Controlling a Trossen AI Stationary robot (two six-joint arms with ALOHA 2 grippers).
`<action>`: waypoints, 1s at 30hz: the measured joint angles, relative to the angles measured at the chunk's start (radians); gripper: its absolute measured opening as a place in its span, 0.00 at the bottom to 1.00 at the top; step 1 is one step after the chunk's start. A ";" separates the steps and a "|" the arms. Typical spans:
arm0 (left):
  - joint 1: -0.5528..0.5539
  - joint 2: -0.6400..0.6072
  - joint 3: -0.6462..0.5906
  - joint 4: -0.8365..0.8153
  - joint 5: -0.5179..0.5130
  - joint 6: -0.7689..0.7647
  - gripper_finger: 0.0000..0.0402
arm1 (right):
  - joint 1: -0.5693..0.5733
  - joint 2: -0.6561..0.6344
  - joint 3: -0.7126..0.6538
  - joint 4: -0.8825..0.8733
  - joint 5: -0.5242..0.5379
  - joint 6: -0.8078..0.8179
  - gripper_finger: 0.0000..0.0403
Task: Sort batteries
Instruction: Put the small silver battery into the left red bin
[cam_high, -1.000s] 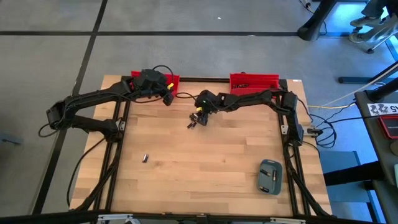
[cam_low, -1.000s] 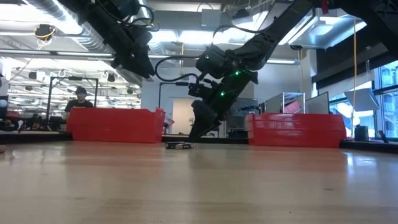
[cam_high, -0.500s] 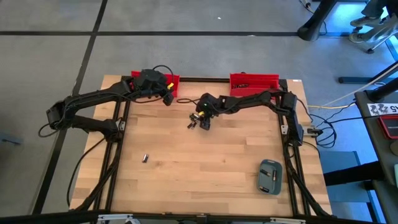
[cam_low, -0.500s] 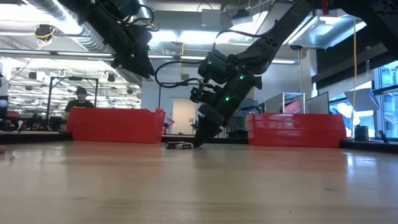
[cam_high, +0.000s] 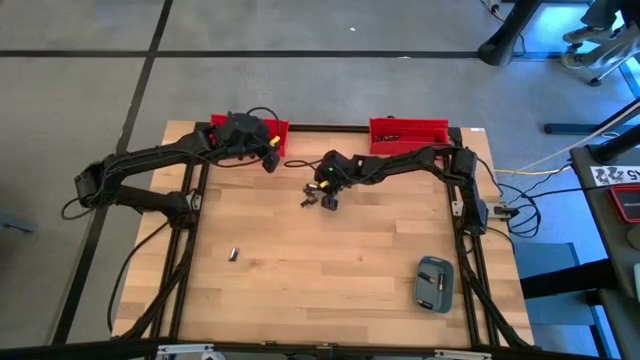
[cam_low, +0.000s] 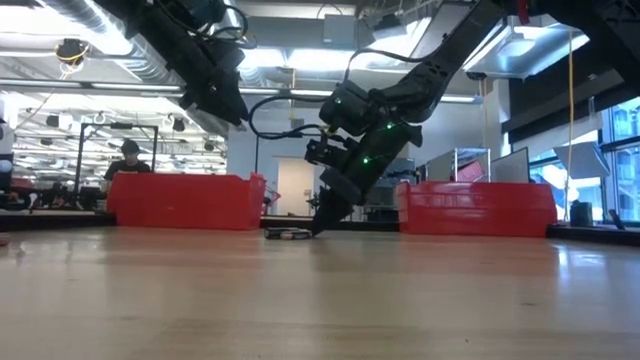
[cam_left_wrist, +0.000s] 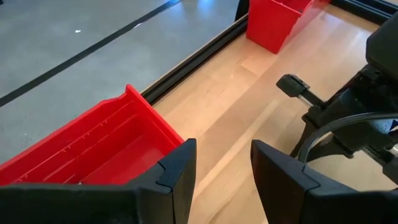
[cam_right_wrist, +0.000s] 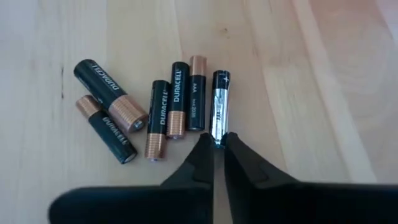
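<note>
Now, from above, the right hand (cam_high: 327, 199) has come down at the back middle of the tabletop (cam_high: 330, 270), beside the cluster of batteries (cam_high: 308, 199); half a second ago it stood slightly higher. The left hand (cam_high: 270, 161) waits by the left red bin (cam_high: 280, 128), one stray battery (cam_high: 233, 254) lies well apart toward the front, and a grey-blue case (cam_high: 434, 284) sits front right.

At table height, the right hand touches down at the cluster, which it had not reached a second ago.

Past the left wrist, that hand's fingers stand apart over the bin's edge, holding nothing.

Past the right wrist, the fingers are closing, almost shut, at the end of the silver-and-black cell (cam_right_wrist: 219, 112), rightmost of six. I judge the grasp not yet made.
</note>
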 joint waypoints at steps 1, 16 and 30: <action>-0.001 0.000 0.000 -0.004 0.000 0.000 0.36 | 0.000 -0.002 0.000 -0.001 0.007 0.000 0.04; -0.008 0.102 -0.001 0.078 0.059 0.067 0.36 | -0.029 -0.132 -0.006 -0.112 0.068 -0.014 0.01; -0.012 0.216 -0.001 0.150 0.061 0.038 0.36 | -0.159 -0.150 0.055 -0.234 0.085 0.017 0.18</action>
